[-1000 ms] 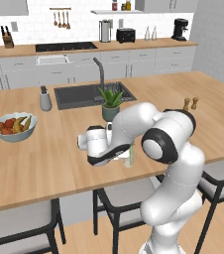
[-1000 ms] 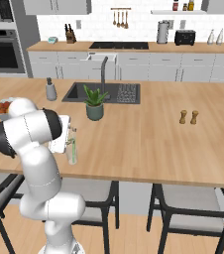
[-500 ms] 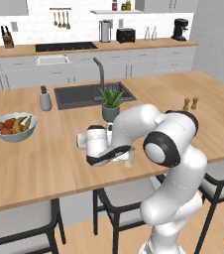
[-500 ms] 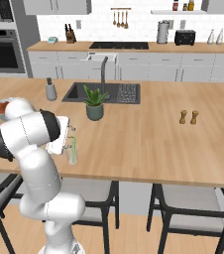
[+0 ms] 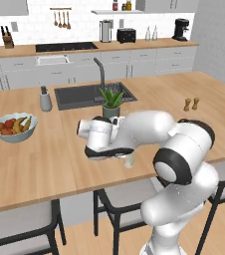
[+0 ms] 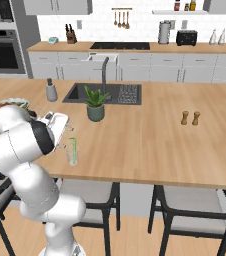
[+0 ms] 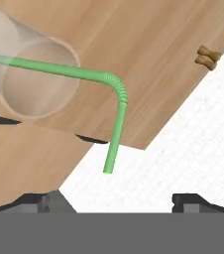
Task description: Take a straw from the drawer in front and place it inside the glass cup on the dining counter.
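Claw [image 7: 112, 201] open beside straw [image 7: 115, 96]

The robot arm [image 5: 184, 149] is made of smooth, glossy white rounded segments with black rings at the joints. Its white hand block [image 5: 100, 137] has a dark underside, and two small dark fingertips [image 7: 49, 202] show.
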Controlling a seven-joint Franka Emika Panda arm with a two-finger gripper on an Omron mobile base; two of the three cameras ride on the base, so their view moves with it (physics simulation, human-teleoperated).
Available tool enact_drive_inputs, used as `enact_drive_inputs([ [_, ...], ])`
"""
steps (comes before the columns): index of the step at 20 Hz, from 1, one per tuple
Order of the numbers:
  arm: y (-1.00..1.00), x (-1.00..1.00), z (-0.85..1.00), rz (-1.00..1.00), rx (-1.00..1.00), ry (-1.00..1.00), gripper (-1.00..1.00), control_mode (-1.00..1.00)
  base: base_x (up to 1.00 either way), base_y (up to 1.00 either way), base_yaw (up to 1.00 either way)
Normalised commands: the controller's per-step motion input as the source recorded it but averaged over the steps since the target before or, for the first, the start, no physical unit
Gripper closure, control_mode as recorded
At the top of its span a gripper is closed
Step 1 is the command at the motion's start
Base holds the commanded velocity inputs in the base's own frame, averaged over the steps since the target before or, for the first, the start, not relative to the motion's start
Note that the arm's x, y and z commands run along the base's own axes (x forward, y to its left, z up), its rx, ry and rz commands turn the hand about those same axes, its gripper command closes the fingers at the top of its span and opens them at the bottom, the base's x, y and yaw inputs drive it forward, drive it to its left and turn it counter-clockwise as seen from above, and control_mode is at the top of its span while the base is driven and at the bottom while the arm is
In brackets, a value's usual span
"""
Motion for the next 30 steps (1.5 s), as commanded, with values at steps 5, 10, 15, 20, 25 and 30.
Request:
enact_drive_inputs([
  [5, 0.0, -0.52, 0.47, 0.0, 0.3, 0.0, -1.0, -1.0, 0.0, 0.0, 0.0],
  [10, -0.27, -0.85, 0.64, 0.0, 0.39, 0.0, -1.0, -1.0, 0.0, 0.0, 0.0],
  [15, -0.65, -0.76, 0.67, 0.0, 0.45, 0.01, -1.0, -1.0, 0.0, 0.0, 0.0],
  [20, -0.84, -0.48, 0.43, -0.01, 0.43, 0.02, -1.0, -1.0, 0.0, 0.0, 0.0],
  [25, -0.95, -0.21, 0.13, -0.02, 0.38, 0.02, -1.0, -1.0, 0.0, 0.0, 0.0],
  [30, -0.88, -0.15, 0.0, -0.04, 0.28, 0.0, -1.0, -1.0, 0.0, 0.0, 0.0],
])
